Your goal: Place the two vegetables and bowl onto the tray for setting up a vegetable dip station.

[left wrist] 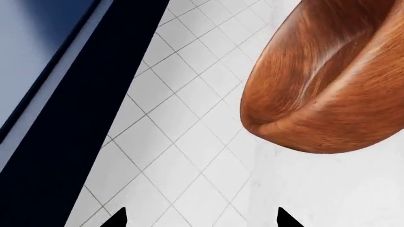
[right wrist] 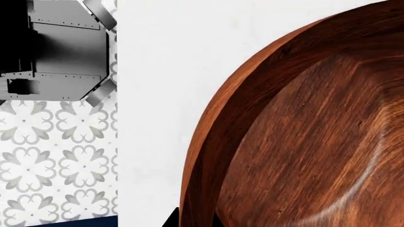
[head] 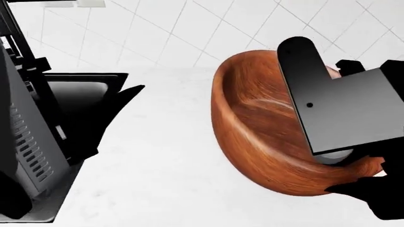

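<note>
Above the white counter (head: 170, 170) the right gripper (head: 353, 177) grips the tilted bowl (head: 265, 137) by its rim, left gripper (left wrist: 202, 220) open and empty; next, carry it to the tray, not in view.

Right gripper (head: 353, 177) largely hides the bowl's (head: 252, 127) far side.

Kitchen, white tiled wall (head: 189, 33), black sink (head: 88, 94), white counter (head: 158, 165)

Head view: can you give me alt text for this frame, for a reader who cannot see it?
A large reddish-brown wooden bowl is tipped on its side over a white counter, with the right arm across it and dark jaws at its lower rim. At left sit the left arm and a black sink; white tiled wall behind.
</note>
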You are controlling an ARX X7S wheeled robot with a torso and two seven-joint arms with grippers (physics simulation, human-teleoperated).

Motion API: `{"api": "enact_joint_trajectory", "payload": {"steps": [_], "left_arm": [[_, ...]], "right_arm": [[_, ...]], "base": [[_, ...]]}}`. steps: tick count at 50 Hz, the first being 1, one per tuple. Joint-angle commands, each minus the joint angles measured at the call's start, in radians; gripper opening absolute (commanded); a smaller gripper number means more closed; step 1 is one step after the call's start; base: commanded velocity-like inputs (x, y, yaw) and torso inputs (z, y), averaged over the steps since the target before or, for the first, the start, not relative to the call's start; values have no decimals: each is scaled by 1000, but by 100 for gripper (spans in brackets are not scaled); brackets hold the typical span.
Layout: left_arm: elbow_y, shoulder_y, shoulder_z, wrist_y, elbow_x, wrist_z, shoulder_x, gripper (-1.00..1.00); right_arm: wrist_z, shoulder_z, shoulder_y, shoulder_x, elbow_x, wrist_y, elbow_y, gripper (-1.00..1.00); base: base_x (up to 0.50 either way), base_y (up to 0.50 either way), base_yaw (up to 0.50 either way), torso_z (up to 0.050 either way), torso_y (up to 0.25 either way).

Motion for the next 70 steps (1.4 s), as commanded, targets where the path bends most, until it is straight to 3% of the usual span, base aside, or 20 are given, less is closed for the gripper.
{"api": "enact_joint_trajectory", "payload": {"steps": [1, 70], "left_arm": [[9, 18, -20, 15, -14, -16, -18, 100], [-25, 57, -16, 67, 22, -24, -18, 100]], "right_arm": [[0, 27, 9, -3, 12, -14, -9, -100], [117, 62, -83, 29, 72, -202, 41, -100]], "base": [[1, 500, 0, 0, 0], [-1, 500, 0, 0, 0]]}}
